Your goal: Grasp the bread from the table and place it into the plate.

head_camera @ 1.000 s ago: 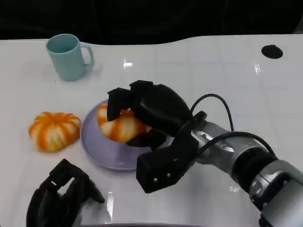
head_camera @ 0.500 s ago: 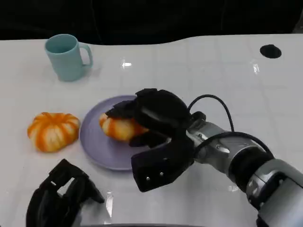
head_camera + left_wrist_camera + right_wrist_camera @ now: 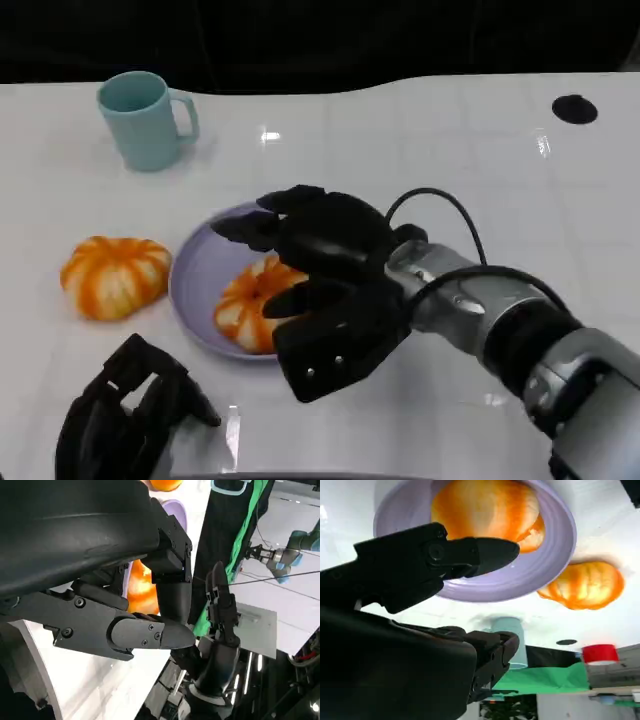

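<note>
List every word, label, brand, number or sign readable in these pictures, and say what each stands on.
None can be read: the teal ceramic mug, lilac round plate, both orange-striped bread rolls and the white table carry no lettering. The red object in the right wrist view is too blurred to tell.

We see our right hand stretched forward on its silver forearm, its black fingers spread apart and holding nothing. Our left hand sits low and near, its fingers curled in on nothing.
</note>
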Controlling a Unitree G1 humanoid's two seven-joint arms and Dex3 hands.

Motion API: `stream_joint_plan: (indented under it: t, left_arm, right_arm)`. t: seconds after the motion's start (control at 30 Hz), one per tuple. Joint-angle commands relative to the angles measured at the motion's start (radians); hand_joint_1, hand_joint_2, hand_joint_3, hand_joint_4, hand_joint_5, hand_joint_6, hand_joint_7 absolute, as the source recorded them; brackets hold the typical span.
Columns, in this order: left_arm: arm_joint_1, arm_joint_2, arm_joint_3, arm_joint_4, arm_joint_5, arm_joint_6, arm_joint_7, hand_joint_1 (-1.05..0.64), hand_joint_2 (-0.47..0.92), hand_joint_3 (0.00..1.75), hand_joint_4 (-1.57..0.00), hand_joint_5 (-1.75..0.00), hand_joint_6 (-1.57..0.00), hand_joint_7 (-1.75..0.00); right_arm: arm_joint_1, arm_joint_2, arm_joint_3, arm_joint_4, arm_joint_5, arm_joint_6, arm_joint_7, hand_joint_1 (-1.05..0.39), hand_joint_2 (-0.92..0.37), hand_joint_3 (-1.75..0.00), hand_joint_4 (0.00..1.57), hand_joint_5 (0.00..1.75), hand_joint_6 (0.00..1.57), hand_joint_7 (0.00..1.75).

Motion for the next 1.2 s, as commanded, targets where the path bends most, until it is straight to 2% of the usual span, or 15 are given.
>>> stream_joint_plan:
  t: [0.03,0.17,0.27,0.37,0.53,0.63,0.67,0.73,0.83,0.9,0.93,1.07,1.2]
  left_arm:
    - [-0.003,0.005,0.002,0.004,-0.001,-0.005,0.01,-0.6,0.92,0.24,-0.64,-1.75,-0.51,-1.52]
    - [-0.005,0.004,0.002,0.006,0.002,-0.013,0.009,-0.59,0.92,0.24,-0.63,-1.75,-0.51,-1.51]
    - [-0.007,-0.001,0.005,0.006,-0.014,0.008,-0.003,-0.57,0.92,0.24,-0.63,-1.75,-0.51,-1.51]
    - [-0.009,-0.002,0.005,0.006,-0.014,0.012,-0.004,-0.57,0.92,0.24,-0.62,-1.75,-0.51,-1.5]
    - [-0.012,-0.007,0.004,-0.006,-0.011,0.03,0.016,-0.59,0.92,0.21,-0.64,-1.75,-0.53,-1.51]
    - [-0.016,-0.006,0.002,-0.009,-0.009,0.035,0.016,-0.59,0.92,0.23,-0.64,-1.75,-0.52,-1.52]
    - [-0.017,-0.004,0.002,-0.007,-0.008,0.036,0.015,-0.59,0.92,0.23,-0.64,-1.75,-0.52,-1.52]
    - [-0.018,-0.005,0.003,-0.004,-0.007,0.035,0.015,-0.59,0.92,0.24,-0.64,-1.75,-0.52,-1.52]
    - [-0.017,-0.011,0.003,-0.004,-0.004,0.025,0.02,-0.59,0.92,0.23,-0.64,-1.75,-0.52,-1.52]
    - [-0.014,-0.013,0.001,-0.004,0.004,0.013,0.024,-0.59,0.92,0.24,-0.64,-1.75,-0.52,-1.53]
    - [-0.012,-0.014,0.0,-0.005,0.005,0.013,0.024,-0.59,0.92,0.24,-0.64,-1.75,-0.52,-1.53]
    - [-0.009,-0.013,-0.003,-0.009,0.008,0.013,0.027,-0.59,0.92,0.24,-0.64,-1.75,-0.52,-1.53]
    - [-0.007,-0.014,-0.003,-0.009,0.005,0.011,0.024,-0.58,0.92,0.23,-0.64,-1.75,-0.52,-1.52]
  right_arm:
    - [0.047,-0.069,-0.059,-0.095,0.078,-0.078,0.063,-0.89,-0.92,-0.43,0.05,0.09,0.12,0.0]
    - [0.089,-0.105,-0.089,-0.169,0.117,-0.107,0.104,-0.88,-0.92,-0.45,0.06,0.1,0.13,0.01]
    - [0.192,-0.184,-0.168,-0.282,0.242,-0.22,0.162,-0.83,-0.92,-0.44,0.12,0.14,0.16,0.02]
    - [0.249,-0.212,-0.209,-0.344,0.301,-0.25,0.207,-0.8,-0.92,-0.43,0.14,0.15,0.18,0.03]
    - [0.379,-0.271,-0.306,-0.464,0.533,-0.277,0.406,-0.77,-0.92,-0.42,0.16,0.16,0.21,0.03]
    - [0.455,-0.271,-0.37,-0.496,0.751,-0.281,0.575,-0.75,-0.92,-0.42,0.29,0.22,0.3,0.07]
    - [0.482,-0.265,-0.396,-0.51,0.842,-0.259,0.648,-0.75,-0.92,-0.42,0.31,0.23,0.32,0.08]
    - [0.526,-0.256,-0.442,-0.531,0.974,-0.23,0.76,-0.72,-0.92,-0.39,0.45,0.3,0.43,0.12]
    - [0.57,-0.247,-0.501,-0.541,1.089,-0.215,0.873,-0.66,-0.92,-0.4,0.62,0.39,0.56,0.16]
    - [0.61,-0.237,-0.553,-0.542,1.186,-0.162,0.964,-0.65,-0.92,-0.39,0.67,0.43,0.63,0.17]
    - [0.625,-0.232,-0.577,-0.54,1.226,-0.136,1.003,-0.66,-0.92,-0.39,0.66,0.52,0.67,0.16]
    - [0.683,-0.237,-0.65,-0.572,1.323,0.025,1.101,-0.68,-0.92,-0.38,0.57,0.91,0.78,0.17]
    - [0.757,-0.241,-0.702,-0.64,1.406,0.248,1.145,-0.6,-0.92,-0.35,0.64,1.06,0.94,0.26]
